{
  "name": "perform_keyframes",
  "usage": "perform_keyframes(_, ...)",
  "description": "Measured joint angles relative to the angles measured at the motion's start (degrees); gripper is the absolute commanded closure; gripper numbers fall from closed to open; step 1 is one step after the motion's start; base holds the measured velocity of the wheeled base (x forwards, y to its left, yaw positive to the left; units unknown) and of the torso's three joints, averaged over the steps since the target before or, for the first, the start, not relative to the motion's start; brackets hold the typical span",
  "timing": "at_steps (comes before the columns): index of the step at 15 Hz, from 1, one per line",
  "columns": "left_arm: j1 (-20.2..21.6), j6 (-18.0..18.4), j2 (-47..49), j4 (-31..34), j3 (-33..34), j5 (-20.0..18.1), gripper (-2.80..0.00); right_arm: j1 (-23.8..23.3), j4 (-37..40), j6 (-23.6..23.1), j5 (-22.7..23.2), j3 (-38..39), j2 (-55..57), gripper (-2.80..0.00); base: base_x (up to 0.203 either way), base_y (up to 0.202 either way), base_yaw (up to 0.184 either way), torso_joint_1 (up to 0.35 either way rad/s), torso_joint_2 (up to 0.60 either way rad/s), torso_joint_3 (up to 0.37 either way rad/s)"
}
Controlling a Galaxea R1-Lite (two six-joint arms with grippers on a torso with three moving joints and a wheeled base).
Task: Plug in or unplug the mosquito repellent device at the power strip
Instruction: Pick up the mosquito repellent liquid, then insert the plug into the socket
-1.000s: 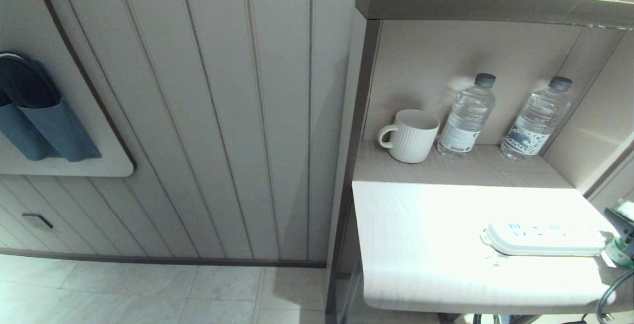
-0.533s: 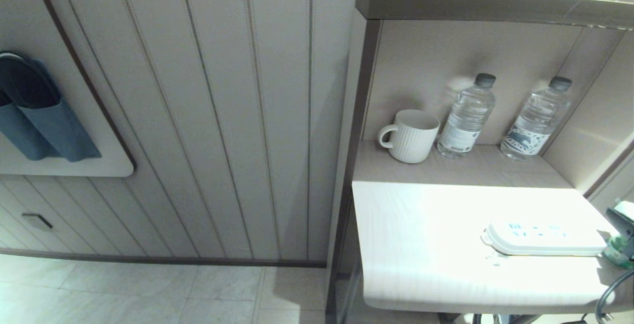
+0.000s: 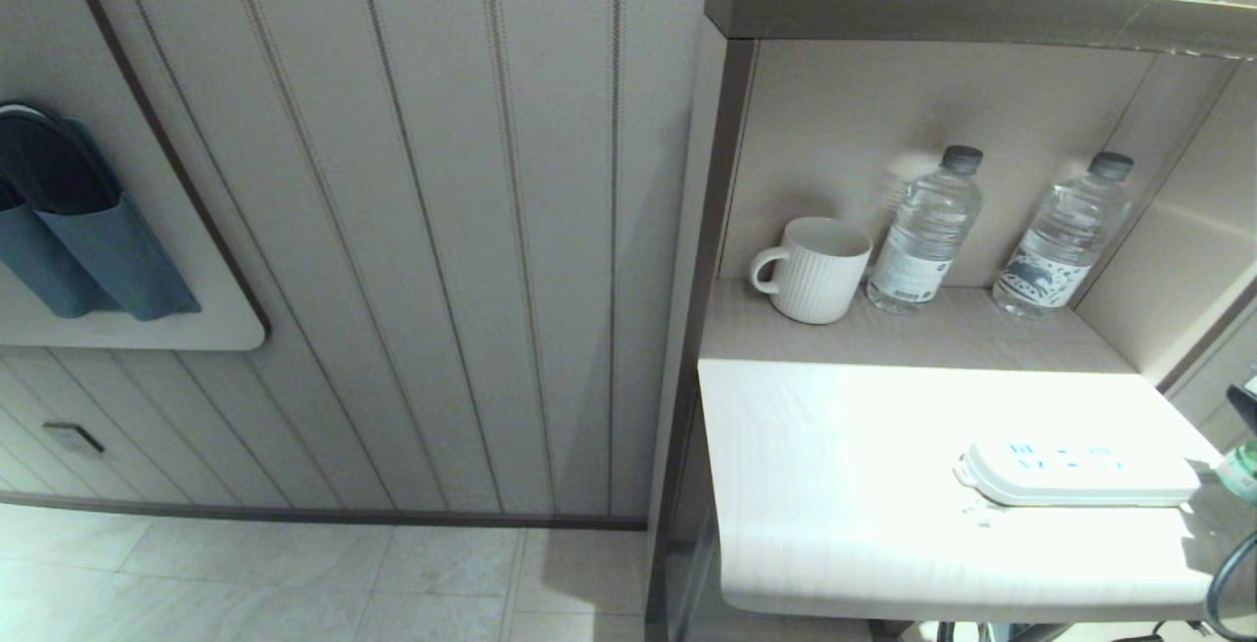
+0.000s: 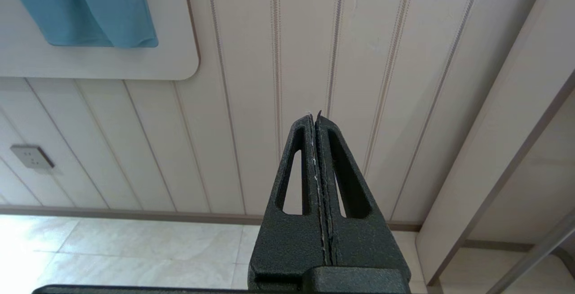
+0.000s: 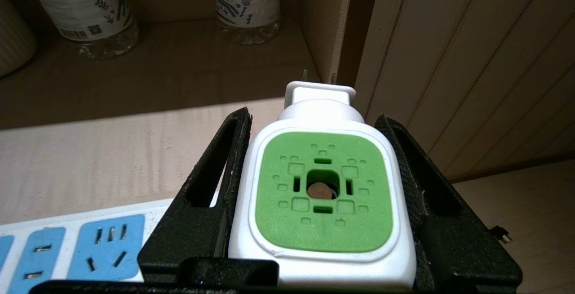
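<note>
The mosquito repellent device (image 5: 321, 195), white with a green square top face, sits between the fingers of my right gripper (image 5: 314, 118), which is shut on its sides. Its two plug prongs point away from me, free in the air. It hangs just past the right end of the power strip (image 5: 67, 249), whose light-blue sockets are empty. In the head view the power strip (image 3: 1080, 473) lies flat on the white table (image 3: 835, 485), and only a green sliver of the device (image 3: 1243, 470) shows at the right edge. My left gripper (image 4: 314, 116) is shut and empty, parked facing the panelled wall.
A white ribbed mug (image 3: 815, 269) and two clear water bottles (image 3: 925, 230) (image 3: 1065, 235) stand on the shelf behind the table. A shelf board (image 3: 982, 14) overhangs them. A side wall (image 3: 1178, 269) closes in on the right. A black cable (image 3: 1223, 583) hangs by the table's right corner.
My right gripper has carried the device up and to the right, away from the strip's end, so it has nearly left the head view. The left arm has stayed still.
</note>
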Motion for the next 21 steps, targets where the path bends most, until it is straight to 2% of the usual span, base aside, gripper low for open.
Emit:
perform_keyframes(3, 0.0, 0.01, 0.0, 0.0, 0.0, 0.02, 0.0, 5.03, 12.58, 0.01, -4.07, -4.64, -6.11, 0.0, 0.0, 0.0, 0.0, 0.0, 0.0, 0.0)
perform_keyframes(6, 0.0, -0.02, 0.0, 0.0, 0.0, 0.02, 0.0, 12.84, 32.71, 0.07, -11.64, -13.52, -12.4, 0.0, 0.0, 0.0, 0.0, 0.0, 0.0, 0.0)
perform_keyframes(9, 0.0, 0.01, 0.0, 0.0, 0.0, 0.02, 0.0, 18.24, 57.28, 1.1, -15.68, -26.58, -16.08, 0.0, 0.0, 0.0, 0.0, 0.0, 0.0, 0.0)
perform_keyframes(12, 0.0, -0.02, 0.0, -0.01, 0.0, 0.0, 0.0, 23.54, 86.34, 3.56, -16.12, -46.51, -16.7, 0.0, 0.0, 0.0, 0.0, 0.0, 0.0, 0.0)
perform_keyframes(13, 0.0, -0.02, 0.0, -0.01, 0.0, 0.0, 0.0, 26.18, 95.56, 4.08, -15.97, -52.71, -16.33, 0.0, 0.0, 0.0, 0.0, 0.0, 0.0, 0.0)
perform_keyframes(15, 0.0, -0.02, 0.0, -0.01, 0.0, 0.0, 0.0, 35.03, 113.77, 4.99, -16.26, -62.04, -15.02, 0.0, 0.0, 0.0, 0.0, 0.0, 0.0, 0.0)
perform_keyframes(17, 0.0, 0.01, 0.0, 0.0, 0.0, 0.02, 0.0, 42.11, 125.41, 5.4, -18.96, -65.97, -12.71, 0.0, 0.0, 0.0, 0.0, 0.0, 0.0, 0.0)
perform_keyframes(18, 0.0, -0.02, 0.0, -0.01, 0.0, 0.0, 0.0, 44.1, 129.62, 5.47, -21.14, -67.39, -10.91, 0.0, 0.0, 0.0, 0.0, 0.0, 0.0, 0.0)
perform_keyframes(21, 0.0, 0.01, 0.0, -0.01, 0.0, 0.0, 0.0, 45.92, 137.38, 5.64, -23.69, -74.4, -4.94, 0.0, 0.0, 0.0, 0.0, 0.0, 0.0, 0.0)
